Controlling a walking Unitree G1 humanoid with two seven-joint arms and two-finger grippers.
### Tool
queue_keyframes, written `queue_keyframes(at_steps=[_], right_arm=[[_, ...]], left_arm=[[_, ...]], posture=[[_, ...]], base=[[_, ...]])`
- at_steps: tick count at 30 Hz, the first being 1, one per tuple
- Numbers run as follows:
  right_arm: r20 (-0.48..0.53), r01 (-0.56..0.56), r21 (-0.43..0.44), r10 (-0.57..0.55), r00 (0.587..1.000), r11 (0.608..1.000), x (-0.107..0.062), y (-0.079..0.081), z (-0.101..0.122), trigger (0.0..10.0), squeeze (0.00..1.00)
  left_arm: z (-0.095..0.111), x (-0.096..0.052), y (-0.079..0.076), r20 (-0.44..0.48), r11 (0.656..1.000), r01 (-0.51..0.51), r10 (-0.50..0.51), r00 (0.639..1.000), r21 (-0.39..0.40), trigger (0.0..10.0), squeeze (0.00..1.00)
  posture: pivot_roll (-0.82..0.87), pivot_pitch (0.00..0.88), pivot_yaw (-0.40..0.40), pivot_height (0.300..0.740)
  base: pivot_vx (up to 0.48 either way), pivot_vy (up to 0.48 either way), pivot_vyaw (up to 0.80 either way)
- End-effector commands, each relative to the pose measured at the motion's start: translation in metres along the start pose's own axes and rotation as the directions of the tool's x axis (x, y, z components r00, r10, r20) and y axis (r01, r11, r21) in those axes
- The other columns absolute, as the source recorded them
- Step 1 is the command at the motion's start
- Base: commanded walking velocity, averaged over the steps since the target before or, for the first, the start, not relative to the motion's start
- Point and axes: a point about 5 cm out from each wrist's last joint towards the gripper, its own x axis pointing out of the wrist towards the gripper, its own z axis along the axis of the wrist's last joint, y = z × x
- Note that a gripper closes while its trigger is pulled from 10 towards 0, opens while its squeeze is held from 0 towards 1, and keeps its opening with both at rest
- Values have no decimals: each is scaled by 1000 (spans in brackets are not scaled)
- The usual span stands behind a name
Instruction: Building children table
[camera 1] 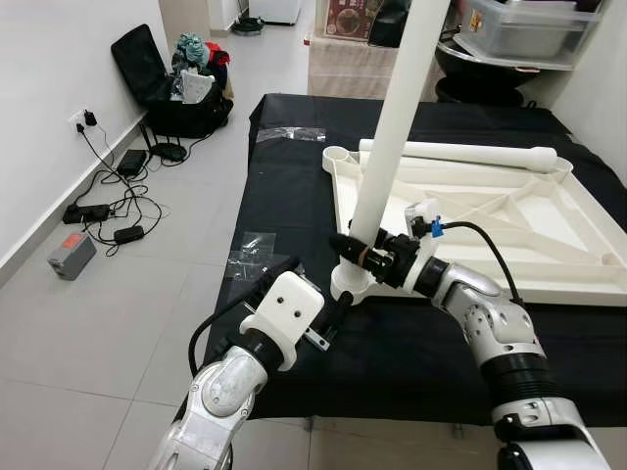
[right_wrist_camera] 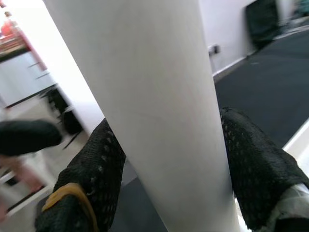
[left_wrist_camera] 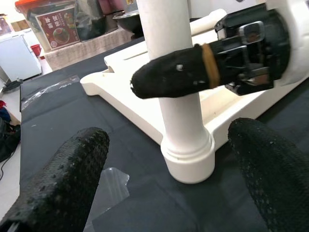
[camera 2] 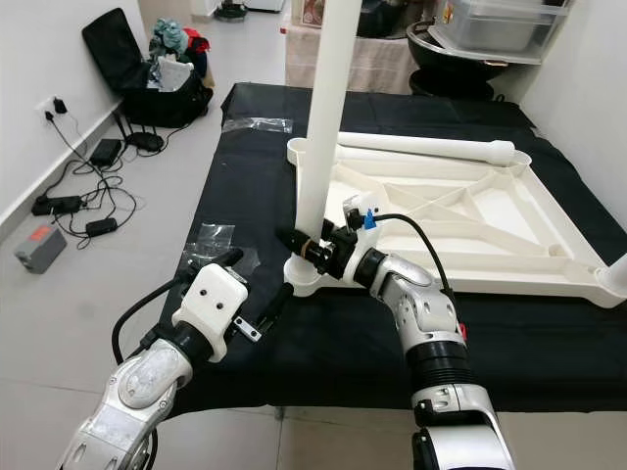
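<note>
A white table top (camera 1: pixel 490 215) lies upside down on a black-covered surface (camera 1: pixel 294 196). One white leg (camera 1: pixel 392 127) stands upright, slightly tilted, in the near-left corner socket (camera 1: pixel 349 284). My right gripper (camera 1: pixel 355 247) is shut on this leg just above the socket; in the right wrist view both black fingers (right_wrist_camera: pixel 91 169) press its sides. My left gripper (camera 1: pixel 315 294) is open to the left of the socket, with its fingers (left_wrist_camera: pixel 72 174) pointing toward the leg's base (left_wrist_camera: pixel 188 154) and not touching it. A second white leg (camera 1: pixel 460 153) lies along the table top's far edge.
Clear plastic bags (camera 1: pixel 257 257) lie on the black cover near my left arm, with another bag (camera 1: pixel 289 134) farther back. On the floor to the left are an open black bag (camera 1: pixel 167 83), cables (camera 1: pixel 108 206) and a grey box (camera 1: pixel 71 257). Shelves with a storage bin (camera 1: pixel 519 29) stand behind.
</note>
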Motion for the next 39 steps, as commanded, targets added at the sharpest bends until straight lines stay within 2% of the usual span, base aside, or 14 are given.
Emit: queue_keyframes(at_steps=[1,2,3,4,15,23,24,25,27,29,30,32,34,39], right_arm=[[1,-88,23,88,996,996,6,6,-1,10000,0],[13,-117,30,116,993,993,8,8,1,7020,0],[21,-140,37,139,990,990,8,9,2,7020,0],[48,-118,38,117,992,992,13,8,5,0,0],[71,119,1,-119,990,993,19,-8,6,0,0],[63,441,-33,-439,896,897,13,-28,3,0,0],[47,590,-60,-589,807,805,6,-37,-2,0,0],[47,590,-60,-589,807,805,6,-37,-2,0,0],[36,788,-94,-789,613,608,-8,-49,-7,0,0],[36,788,-94,-789,613,608,-8,-49,-7,0,0],[34,923,-71,-924,381,378,-21,-53,-12,0,0],[34,923,-71,-924,381,378,-21,-53,-12,0,0],[38,974,-39,-974,225,223,-28,-51,-13,0,0],[57,998,14,-996,66,67,-24,-36,-13,0,0]], left_arm=[[-3,-2,-2,-16,1000,7,-7,1000,8,10000,0],[-3,-2,-2,-16,1000,8,-8,1000,8,10000,0],[-3,-2,-2,-15,1000,8,-8,1000,7,10000,0],[-3,-2,-1,-15,1000,7,-6,1000,9,10000,0],[-3,-2,0,-16,1000,4,-4,1000,10,10000,0],[-3,-2,-1,-16,1000,6,-6,1000,10,10000,0],[-4,-2,-2,-16,1000,8,-7,1000,9,10000,0],[-4,-2,-2,-16,1000,8,-7,1000,9,10000,0],[-4,-2,-2,-14,1000,9,-9,1000,8,10000,0],[-4,-2,-2,-14,1000,9,-9,1000,8,10000,0],[-3,-1,-3,-12,1000,11,-11,1000,9,10000,0],[-3,-1,-3,-12,1000,11,-11,1000,9,10000,0],[-3,-1,-3,-11,1000,12,-12,1000,8,10000,0],[-4,-2,-4,-11,1000,12,-12,1000,9,10000,0]], posture=[[113,102,-70,740],[112,102,-69,740],[112,102,-69,740],[113,102,-71,740],[114,102,-70,740],[107,98,-70,740],[102,91,-65,740],[102,91,-65,740],[104,90,-66,740],[104,90,-66,740],[103,87,-66,740],[103,87,-66,740],[103,84,-66,740],[106,81,-72,740]], base=[[0,0,0],[0,0,0],[0,0,0],[0,0,0],[0,0,0],[0,0,0],[0,0,0],[0,0,0],[0,0,0],[0,0,0],[0,0,0],[0,0,0],[0,0,0],[0,0,0]])
